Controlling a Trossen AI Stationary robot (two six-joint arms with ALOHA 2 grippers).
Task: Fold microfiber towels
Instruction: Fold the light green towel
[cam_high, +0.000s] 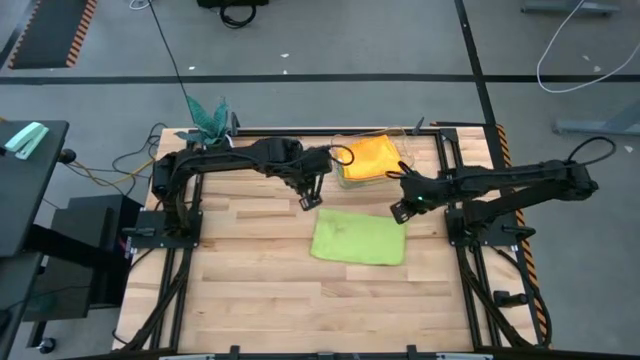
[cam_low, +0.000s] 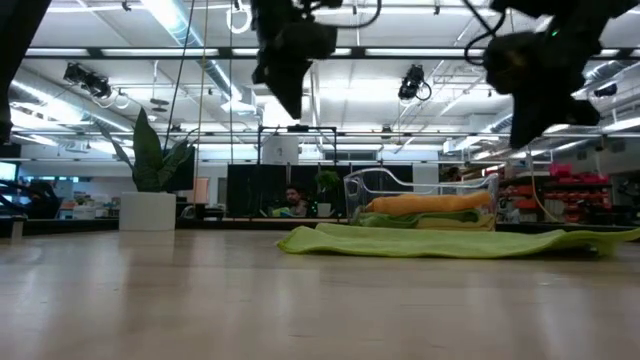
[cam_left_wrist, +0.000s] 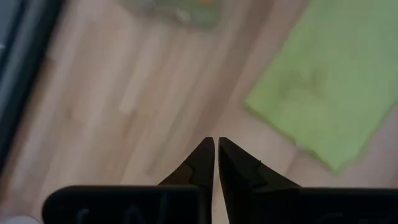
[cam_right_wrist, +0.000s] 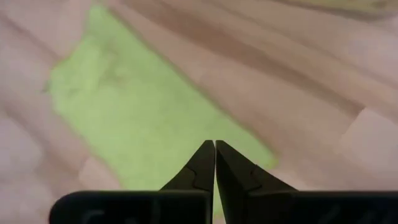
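High view: green towel lies flat on the table, no fold in it that I can see. The clear bin just behind it holds the orange towel on top. Left gripper hangs off the towel's back left corner, right gripper over its back right corner. Neither carries anything.

Low view: both grippers sit well above the green towel. Bin stack looks orange over green over yellow, but that's hard to separate from here.

Left wrist view: fingers nearly touching, just a sliver between them. Green towel lies off to one side, not under the tips.

Right wrist view: fingers equally narrow, above the green towel's edge.

Risks: with jaws this narrow a descent would likely poke the towel and bunch it rather than pinch a corner. Left is off the cloth, so it may close on bare wood. Uneven corner grabs would give a skewed fold. A drag towards the bin could snag it.
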